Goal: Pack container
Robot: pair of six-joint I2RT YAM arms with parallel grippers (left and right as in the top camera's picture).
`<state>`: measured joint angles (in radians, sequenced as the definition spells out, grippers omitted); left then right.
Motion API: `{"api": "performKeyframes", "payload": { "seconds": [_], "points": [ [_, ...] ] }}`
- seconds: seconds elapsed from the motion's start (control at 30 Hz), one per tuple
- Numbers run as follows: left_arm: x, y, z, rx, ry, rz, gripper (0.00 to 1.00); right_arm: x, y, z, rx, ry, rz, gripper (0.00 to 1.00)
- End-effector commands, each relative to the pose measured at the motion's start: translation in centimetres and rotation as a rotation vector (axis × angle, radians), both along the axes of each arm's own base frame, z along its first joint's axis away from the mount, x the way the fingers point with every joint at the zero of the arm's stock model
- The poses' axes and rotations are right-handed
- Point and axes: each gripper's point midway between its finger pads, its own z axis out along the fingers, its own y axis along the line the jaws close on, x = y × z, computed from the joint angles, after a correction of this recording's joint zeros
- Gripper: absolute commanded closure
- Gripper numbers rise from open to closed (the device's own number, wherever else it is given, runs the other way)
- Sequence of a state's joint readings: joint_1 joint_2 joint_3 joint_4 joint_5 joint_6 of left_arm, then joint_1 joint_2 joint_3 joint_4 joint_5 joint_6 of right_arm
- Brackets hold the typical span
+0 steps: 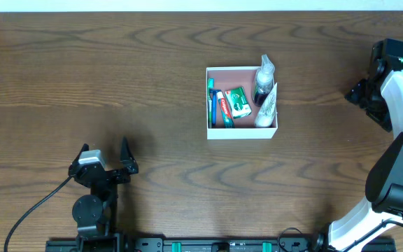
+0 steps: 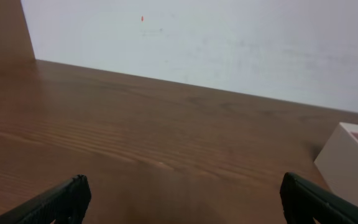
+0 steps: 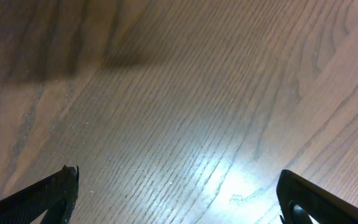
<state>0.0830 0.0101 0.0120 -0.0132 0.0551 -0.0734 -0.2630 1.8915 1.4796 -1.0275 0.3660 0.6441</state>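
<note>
The container (image 1: 242, 131), a square white-walled box with a pink floor, sits at the table's centre. Inside lie a blue toothbrush (image 1: 211, 101), a toothpaste tube (image 1: 222, 108), a green box (image 1: 238, 102), a dark bottle (image 1: 262, 87) and a white packet (image 1: 266, 112). My left gripper (image 1: 105, 148) rests near the front left, open and empty, well apart from the box. Its wrist view shows wide-set fingertips (image 2: 67, 196) and a corner of the container (image 2: 353, 163) at the right. My right gripper (image 1: 366, 98) hovers at the far right, open over bare wood (image 3: 179, 124).
The wooden table (image 1: 82, 70) spreads around the box on all sides. A pale wall (image 2: 229, 43) stands beyond the table's far edge in the left wrist view. The right arm's white links (image 1: 397, 175) occupy the right edge.
</note>
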Motion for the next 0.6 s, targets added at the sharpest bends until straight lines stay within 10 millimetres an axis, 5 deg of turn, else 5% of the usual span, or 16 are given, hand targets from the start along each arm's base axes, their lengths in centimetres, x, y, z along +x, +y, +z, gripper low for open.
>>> {"api": "performKeyframes", "payload": {
  "seconds": [0.0, 0.57],
  "points": [
    [-0.11, -0.76, -1.46, 0.061, 0.055, -0.05, 0.02, -0.22, -0.28, -0.26, -0.007, 0.008, -0.018, 0.01],
    [-0.11, -0.78, -1.47, 0.067, 0.056, -0.052, 0.02, -0.22, -0.28, -0.26, -0.007, 0.008, -0.018, 0.01]
  ]
}}
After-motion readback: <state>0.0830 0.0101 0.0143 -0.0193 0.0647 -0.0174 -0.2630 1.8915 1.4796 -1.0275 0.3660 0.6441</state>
